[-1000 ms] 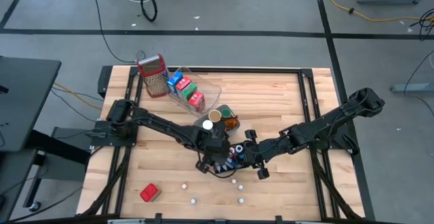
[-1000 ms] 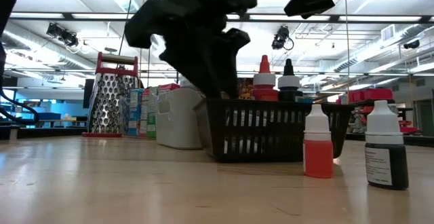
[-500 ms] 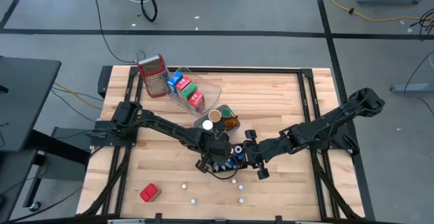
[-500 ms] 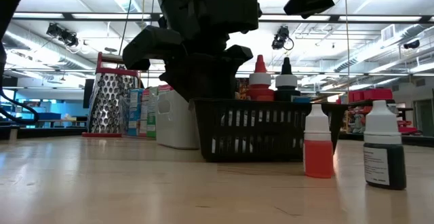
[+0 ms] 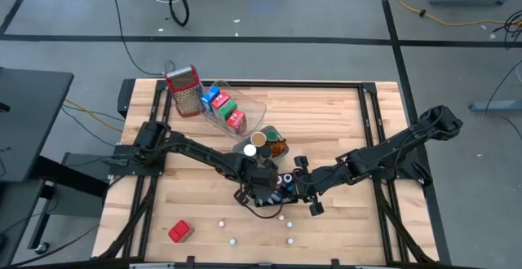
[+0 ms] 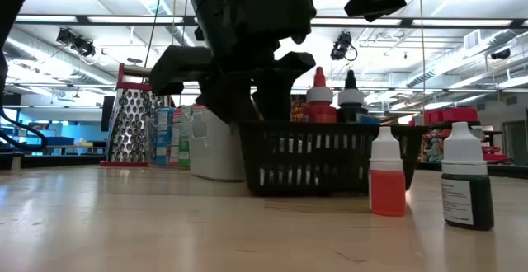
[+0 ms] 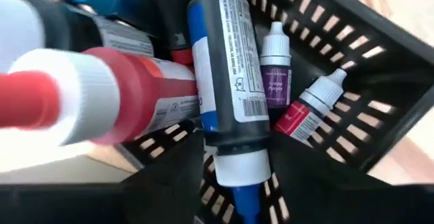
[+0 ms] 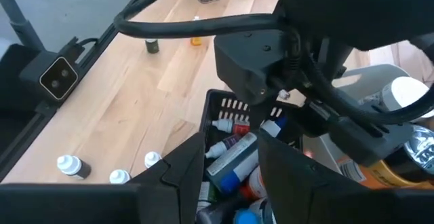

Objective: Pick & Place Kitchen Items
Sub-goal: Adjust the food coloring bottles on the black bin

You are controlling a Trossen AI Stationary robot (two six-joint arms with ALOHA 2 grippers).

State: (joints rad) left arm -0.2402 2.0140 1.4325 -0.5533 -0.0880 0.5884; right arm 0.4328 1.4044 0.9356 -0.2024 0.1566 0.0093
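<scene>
Entry: black basket (image 6: 326, 158), mid-table (image 5: 342, 122), holding bottles lying and upright.

Change: over the last second your left gripper (image 5: 263, 186) has sunk from just above the basket's near end down into it, and the basket has slid slightly sideways in the low view. You may read this as a drop-off or a reach into the load; which one cannot be told.

Left jaws: partly open. The left wrist view shows a blue-tipped dark bottle (image 7: 229, 95) lying between them, red-capped bottle (image 7: 102, 108) beside it; contact cannot be confirmed.

Right gripper (image 8: 234, 166): at the basket's other side, jaws apart, well above its rim; holding nothing you can confirm.

Outstanding: an orange dropper bottle (image 6: 387, 173) and a dark one (image 6: 468, 181) stand just beside the basket; red carton (image 5: 179, 231) sits well apart.
</scene>
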